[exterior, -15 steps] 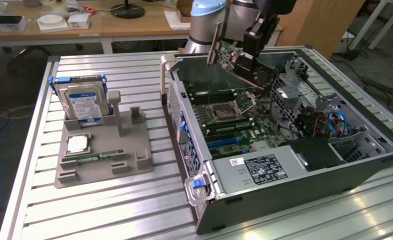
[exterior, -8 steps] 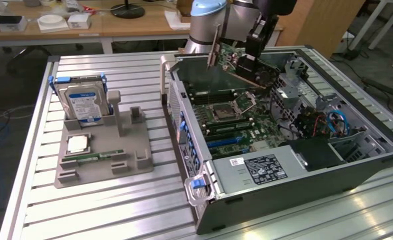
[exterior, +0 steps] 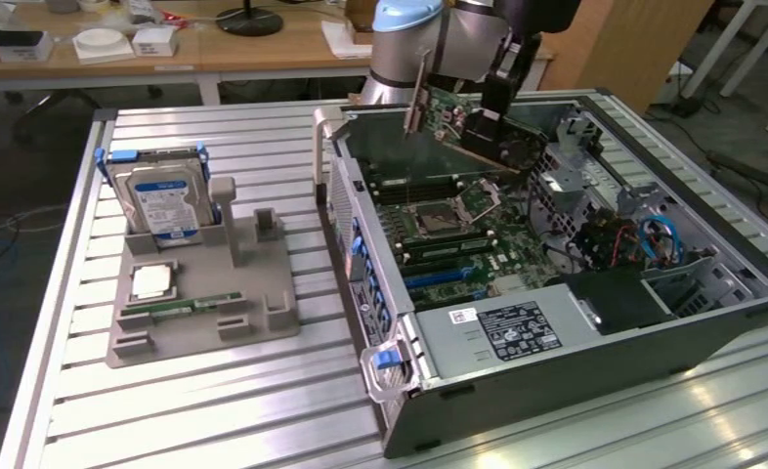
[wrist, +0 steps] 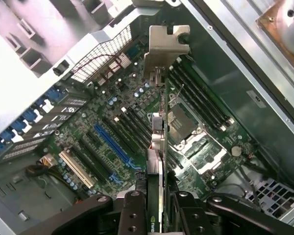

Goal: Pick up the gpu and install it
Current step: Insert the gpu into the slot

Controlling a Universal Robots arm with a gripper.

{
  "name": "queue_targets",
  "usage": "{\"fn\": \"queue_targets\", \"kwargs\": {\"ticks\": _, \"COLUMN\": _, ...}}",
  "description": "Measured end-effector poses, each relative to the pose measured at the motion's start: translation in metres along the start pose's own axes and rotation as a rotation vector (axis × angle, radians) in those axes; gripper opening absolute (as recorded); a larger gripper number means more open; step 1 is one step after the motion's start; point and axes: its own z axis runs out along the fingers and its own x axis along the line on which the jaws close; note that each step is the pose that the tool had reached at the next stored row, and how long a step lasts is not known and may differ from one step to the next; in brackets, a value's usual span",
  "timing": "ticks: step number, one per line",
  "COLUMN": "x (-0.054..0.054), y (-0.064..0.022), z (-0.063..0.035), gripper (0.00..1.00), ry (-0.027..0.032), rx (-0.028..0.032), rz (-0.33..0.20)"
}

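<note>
Gripper [exterior: 496,135] is clamped on the gpu [exterior: 466,132], one finger on each flat face of the card. In the wrist view the fingers [wrist: 133,214] pinch the gpu [wrist: 158,139] edge-on, and its silver bracket [wrist: 165,45] is at the end away from the gripper [wrist: 158,208].

The gpu is above the open top of the computer case [exterior: 554,391], over the half of the case farthest from the power supply [exterior: 508,327]. It is tilted and lifted above the motherboard [exterior: 469,249], not seated in any slot. From the wrist view it hangs over the motherboard [wrist: 108,122] beside the CPU socket [wrist: 183,122], and the long blue slot [wrist: 111,143] sits bare to one side.

Outside the case, on the exterior view's left, a grey tray [exterior: 274,283] sits on the slatted table [exterior: 228,410]. The tray holds an upright hard drive [exterior: 162,200] with a blue label and a small green memory stick [exterior: 182,308] lying flat, both well apart from the case.
</note>
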Motion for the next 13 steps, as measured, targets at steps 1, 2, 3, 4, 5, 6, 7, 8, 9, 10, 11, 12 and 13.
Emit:
{"fn": "queue_targets", "kwargs": {"ticks": 1, "x": 0.0000, "y": 0.0000, "z": 0.0003, "gripper": 0.26, "ry": 0.0005, "rx": 0.0001, "rz": -0.018}}
{"fn": "queue_targets", "kwargs": {"ticks": 2, "x": 0.0000, "y": 0.0000, "z": 0.0007, "gripper": 0.26, "ry": 0.0010, "rx": 0.0002, "rz": -0.036}}
{"fn": "queue_targets", "kwargs": {"ticks": 3, "x": 0.0000, "y": 0.0000, "z": 0.0009, "gripper": 0.26, "ry": 0.0015, "rx": 0.0003, "rz": -0.054}}
{"fn": "queue_targets", "kwargs": {"ticks": 4, "x": 0.0000, "y": 0.0000, "z": 0.0012, "gripper": 0.26, "ry": 0.0020, "rx": 0.0005, "rz": -0.072}}
{"fn": "queue_targets", "kwargs": {"ticks": 5, "x": 0.0000, "y": -0.0001, "z": 0.0015, "gripper": 0.26, "ry": 0.0024, "rx": 0.0005, "rz": -0.091}}
{"fn": "queue_targets", "kwargs": {"ticks": 6, "x": 0.0000, "y": -0.0001, "z": 0.0018, "gripper": 0.26, "ry": 0.0029, "rx": 0.0008, "rz": -0.109}}
{"fn": "queue_targets", "kwargs": {"ticks": 7, "x": 0.0000, "y": -0.0001, "z": 0.0020, "gripper": 0.26, "ry": 0.0033, "rx": 0.0010, "rz": -0.126}}
{"fn": "queue_targets", "kwargs": {"ticks": 8, "x": 0.0000, "y": -0.0001, "z": 0.0023, "gripper": 0.26, "ry": 0.0037, "rx": 0.0012, "rz": -0.144}}
{"fn": "queue_targets", "kwargs": {"ticks": 9, "x": 0.0000, "y": -0.0001, "z": 0.0027, "gripper": 0.26, "ry": 0.0041, "rx": 0.0014, "rz": -0.162}}
{"fn": "queue_targets", "kwargs": {"ticks": 10, "x": 0.0000, "y": -0.0001, "z": 0.0030, "gripper": 0.26, "ry": 0.0045, "rx": 0.0015, "rz": -0.179}}
{"fn": "queue_targets", "kwargs": {"ticks": 11, "x": 0.0000, "y": -0.0002, "z": 0.0033, "gripper": 0.26, "ry": 0.0049, "rx": 0.0017, "rz": -0.198}}
{"fn": "queue_targets", "kwargs": {"ticks": 12, "x": 0.0000, "y": -0.0001, "z": 0.0037, "gripper": 0.26, "ry": 0.0054, "rx": 0.0019, "rz": -0.217}}
{"fn": "queue_targets", "kwargs": {"ticks": 13, "x": 0.0000, "y": -0.0001, "z": 0.0040, "gripper": 0.26, "ry": 0.0058, "rx": 0.0021, "rz": -0.235}}
